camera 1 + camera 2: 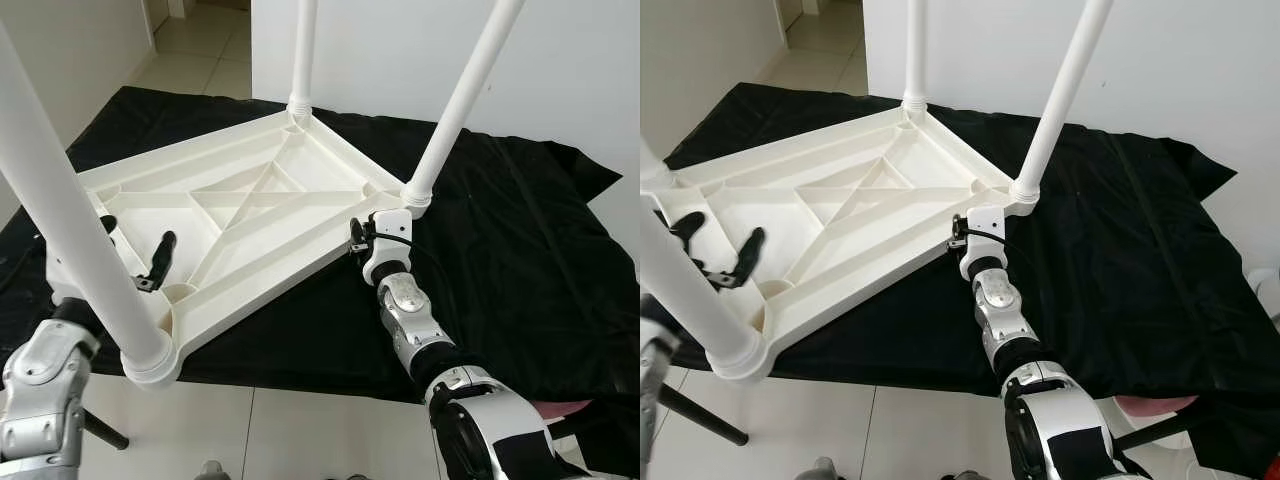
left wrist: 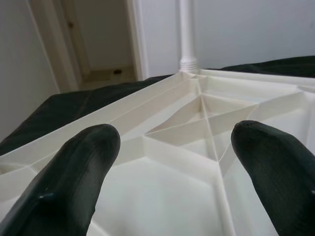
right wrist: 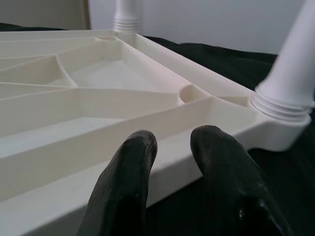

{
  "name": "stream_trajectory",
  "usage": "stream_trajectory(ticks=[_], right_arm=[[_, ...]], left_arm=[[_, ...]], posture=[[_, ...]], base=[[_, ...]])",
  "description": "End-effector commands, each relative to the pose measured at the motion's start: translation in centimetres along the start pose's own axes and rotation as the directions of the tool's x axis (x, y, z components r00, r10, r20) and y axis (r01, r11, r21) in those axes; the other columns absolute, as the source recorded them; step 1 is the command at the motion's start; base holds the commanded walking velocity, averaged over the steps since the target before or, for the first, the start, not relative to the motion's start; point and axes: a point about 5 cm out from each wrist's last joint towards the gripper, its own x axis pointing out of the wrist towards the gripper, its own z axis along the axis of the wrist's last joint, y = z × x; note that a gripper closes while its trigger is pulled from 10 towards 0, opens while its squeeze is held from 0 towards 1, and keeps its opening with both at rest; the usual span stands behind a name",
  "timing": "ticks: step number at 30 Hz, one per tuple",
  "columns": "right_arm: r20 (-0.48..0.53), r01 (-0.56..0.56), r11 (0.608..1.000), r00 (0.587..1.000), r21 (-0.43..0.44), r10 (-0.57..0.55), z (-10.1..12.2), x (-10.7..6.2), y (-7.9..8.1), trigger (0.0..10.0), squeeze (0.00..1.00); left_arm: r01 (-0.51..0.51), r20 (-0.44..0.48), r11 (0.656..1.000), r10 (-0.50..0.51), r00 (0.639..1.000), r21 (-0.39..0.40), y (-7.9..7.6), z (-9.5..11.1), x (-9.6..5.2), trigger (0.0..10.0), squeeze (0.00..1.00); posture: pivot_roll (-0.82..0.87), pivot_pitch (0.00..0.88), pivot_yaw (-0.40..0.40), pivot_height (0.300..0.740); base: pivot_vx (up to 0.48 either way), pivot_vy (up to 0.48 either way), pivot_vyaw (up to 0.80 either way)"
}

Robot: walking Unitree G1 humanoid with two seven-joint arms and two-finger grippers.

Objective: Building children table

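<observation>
Spread wide, the left gripper [image 1: 715, 255] hangs over the ribbed underside of the tabletop [image 1: 250, 205], at about 8 o'clock in the head views, holding nothing. The right gripper [image 3: 172, 147] has its fingers nearly together against the tabletop's right edge, around 3 o'clock from the centre; whether they pinch the rim or merely rest on it I cannot tell.

The tabletop lies upside down on a black cloth [image 1: 500, 260]. Four legs stand in corner sockets: the near leg [image 1: 70, 220] at 7 o'clock, the far leg [image 1: 303, 60] at 12, the right leg [image 1: 460, 100] at 2 and the left leg at 9.

Risks, as I judge them: the near leg leans towards the camera beside the left arm, so a swing of that arm could knock it or loosen it in its socket. A lift from the right edge alone could tilt the tabletop and slide it on the loose cloth. A leg not fully seated could drop out once the table is turned over.

No brand, label or writing can be read anywhere.
</observation>
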Motion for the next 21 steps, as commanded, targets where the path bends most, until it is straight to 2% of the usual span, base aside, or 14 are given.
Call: stream_trajectory(ticks=[1,2,3,5,6,11,14,16,17,18,19,21], right_arm=[[-0.047,0.066,0.998,0.997,-0.005,-0.066,-1.0,-0.5,-0.7,10.0,0.0],[-0.051,0.088,0.996,0.995,-0.007,-0.088,-1.1,-0.6,-0.9,10.0,0.0],[-0.051,0.088,0.996,0.995,-0.007,-0.088,-1.1,-0.6,-0.9,10.0,0.0],[-0.059,0.14,0.99,0.988,-0.017,-0.141,-1.4,-0.8,-1.3,10.0,0.0],[-0.059,0.14,0.99,0.988,-0.017,-0.141,-1.4,-0.8,-1.3,10.0,0.0],[-0.064,0.193,0.981,0.979,-0.032,-0.195,-1.5,-0.9,-2.0,10.0,0.0],[-0.061,0.196,0.98,0.978,-0.034,-0.198,-1.5,-0.9,-2.2,10.0,0.0],[-0.059,0.205,0.978,0.977,-0.041,-0.207,-1.5,-0.9,-2.5,10.0,0.0],[-0.059,0.205,0.978,0.977,-0.041,-0.207,-1.5,-0.9,-2.5,10.0,0.0],[-0.064,0.21,0.977,0.975,-0.041,-0.213,-1.6,-1.0,-2.6,10.0,0.0],[-0.064,0.21,0.977,0.975,-0.041,-0.213,-1.6,-1.0,-2.6,10.0,0.0],[-0.069,0.22,0.975,0.972,-0.04,-0.223,-1.7,-1.2,-2.7,10.0,0.0]], left_arm=[[0.111,0.016,0.994,-0.11,0.994,-0.016,-2.0,0.2,0.6,10.0,0.0],[0.135,0.018,0.991,-0.134,0.991,-0.023,-2.7,0.1,0.8,10.0,0.0],[0.135,0.018,0.991,-0.134,0.991,-0.023,-2.7,0.1,0.8,10.0,0.0],[0.197,0.032,0.979,-0.196,0.98,-0.045,-4.5,0.1,1.2,10.0,0.0],[0.197,0.032,0.979,-0.196,0.98,-0.045,-4.5,0.1,1.2,10.0,0.0],[0.3,0.054,0.95,-0.296,0.954,-0.082,-7.5,0.0,2.0,10.0,0.0],[0.313,0.059,0.946,-0.309,0.949,-0.082,-7.8,0.1,2.1,10.0,0.0],[0.345,0.069,0.933,-0.339,0.938,-0.103,-8.9,0.0,2.5,10.0,0.0],[0.345,0.069,0.933,-0.339,0.938,-0.103,-8.9,0.0,2.5,10.0,0.0],[0.373,0.086,0.921,-0.364,0.927,-0.113,-9.7,0.1,2.7,10.0,0.0],[0.373,0.086,0.921,-0.364,0.927,-0.113,-9.7,0.1,2.7,10.0,0.0],[0.435,0.117,0.892,-0.422,0.899,-0.12,-11.7,0.5,3.1,10.0,0.0]], posture=[[0.13,0.029,-0.029,0.74],[0.12,0.028,-0.028,0.74],[0.12,0.028,-0.028,0.74],[0.11,0.024,-0.019,0.74],[0.11,0.024,-0.019,0.74],[0.07,0.018,-0.008,0.74],[0.07,0.018,-0.007,0.74],[0.05,0.012,-0.007,0.74],[0.05,0.012,-0.007,0.74],[0.05,0.012,-0.007,0.74],[0.05,0.012,-0.007,0.74],[0.04,0.008,-0.008,0.74]], base=[[0.0,0.0,0.0],[0.0,0.0,0.0],[0.0,0.0,0.0],[0.0,0.0,0.0],[0.0,0.0,0.0],[0.0,0.0,0.0],[0.0,0.0,0.0],[0.0,0.0,0.0],[0.0,0.0,0.0],[0.0,0.0,0.0],[0.0,0.0,0.0],[0.0,0.0,0.0]])
